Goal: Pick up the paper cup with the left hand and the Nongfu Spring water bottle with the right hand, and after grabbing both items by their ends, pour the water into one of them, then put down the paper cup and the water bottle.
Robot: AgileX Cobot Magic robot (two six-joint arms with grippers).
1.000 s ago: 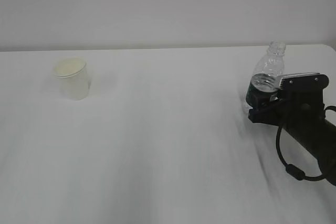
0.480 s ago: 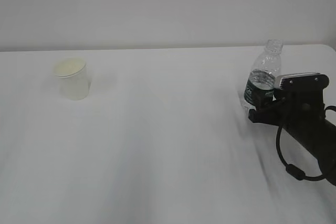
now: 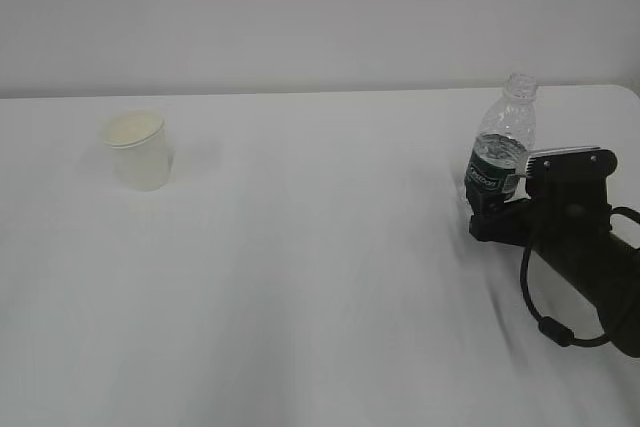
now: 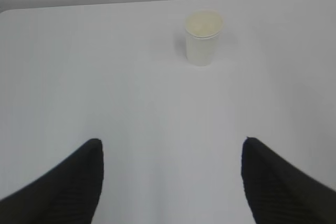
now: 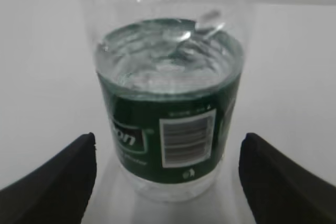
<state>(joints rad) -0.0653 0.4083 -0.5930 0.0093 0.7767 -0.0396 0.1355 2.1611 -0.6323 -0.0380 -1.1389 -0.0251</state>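
Note:
The Nongfu Spring water bottle (image 3: 503, 152) stands upright and capless on the white table at the right, with water up to the top of its green label (image 5: 170, 124). My right gripper (image 3: 492, 209) is low in front of it. In the right wrist view, the right gripper (image 5: 168, 139) is open, with a finger on each side of the bottle's base and a gap on both sides. The paper cup (image 3: 137, 152) stands upright at the far left. It lies well ahead of my open, empty left gripper (image 4: 171, 141), as the paper cup (image 4: 203, 38) in the left wrist view shows. The left arm does not show in the exterior view.
The white table (image 3: 320, 277) ends at a back edge against a pale wall, and its rounded far right corner (image 3: 625, 89) lies just behind the bottle. Bare tabletop stretches between cup and bottle. A black cable (image 3: 545, 322) loops under the right arm.
The right jaws have opened off the bottle, which now stands free on the table with its label showing. The right arm has dropped slightly. The cup has not moved.

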